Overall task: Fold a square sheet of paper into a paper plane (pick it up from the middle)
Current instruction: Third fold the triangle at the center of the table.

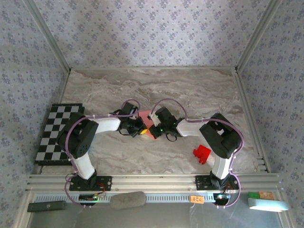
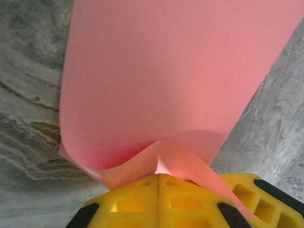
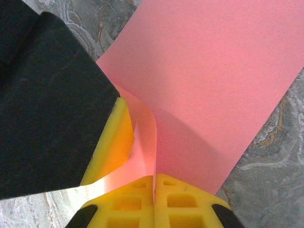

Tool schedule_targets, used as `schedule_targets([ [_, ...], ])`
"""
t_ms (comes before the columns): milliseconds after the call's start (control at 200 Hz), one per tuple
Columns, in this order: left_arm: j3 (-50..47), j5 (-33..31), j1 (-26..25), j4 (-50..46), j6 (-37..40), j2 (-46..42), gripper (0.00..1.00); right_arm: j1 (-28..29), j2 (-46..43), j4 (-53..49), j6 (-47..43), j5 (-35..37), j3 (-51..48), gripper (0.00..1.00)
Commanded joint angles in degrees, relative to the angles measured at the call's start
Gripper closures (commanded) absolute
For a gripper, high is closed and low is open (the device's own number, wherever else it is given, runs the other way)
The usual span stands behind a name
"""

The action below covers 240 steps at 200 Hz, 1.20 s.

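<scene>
Marble table (image 1: pixel 190 90), buckled salmon-pink sheet (image 2: pixel 161 85)

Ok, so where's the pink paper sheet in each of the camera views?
Top external: the square sheet of paper is mid-table, between the left pincer and the right pincer.
Left wrist: sheet spans the upper frame, its edge pinched in the left pincer.
Right wrist: sheet runs centre to upper right, pinched in the right pincer.
Shared landmark: the grey marble tabletop around it.
</scene>
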Motion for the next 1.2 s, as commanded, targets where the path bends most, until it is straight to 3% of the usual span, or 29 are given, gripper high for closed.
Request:
schedule_targets([
  [0, -0.6, -1.1, -0.2, -0.9, 0.6, 1.0, 0.94, -0.3, 2.3, -4.1, 0.7, 1.5, 0.2, 0.95],
  [480, -1.1, -3.2, -0.3, -3.8, 0.2, 1.5, 0.96, -0.4, 0.6, -4.9, 1.5, 0.1, 2.3, 0.92],
  [590, -1.3, -3.5, -0.2, -4.1, 0.0, 1.7, 0.97, -0.8, -1.1, -5.7, 2.3, -0.5, 3.3, 0.88],
  [780, -1.6, -3.8, -0.2, -4.2, -0.4, 2.3, 0.97, -2.6, -6.3, -7.1, 5.5, -0.9, 3.7, 0.72],
  [1194, -1.7, -4.0, -0.3, -3.6, -1.4, 2.9, 0.98, -5.8, -7.7, -11.8, 10.9, -12.9, 2.7, 0.64],
])
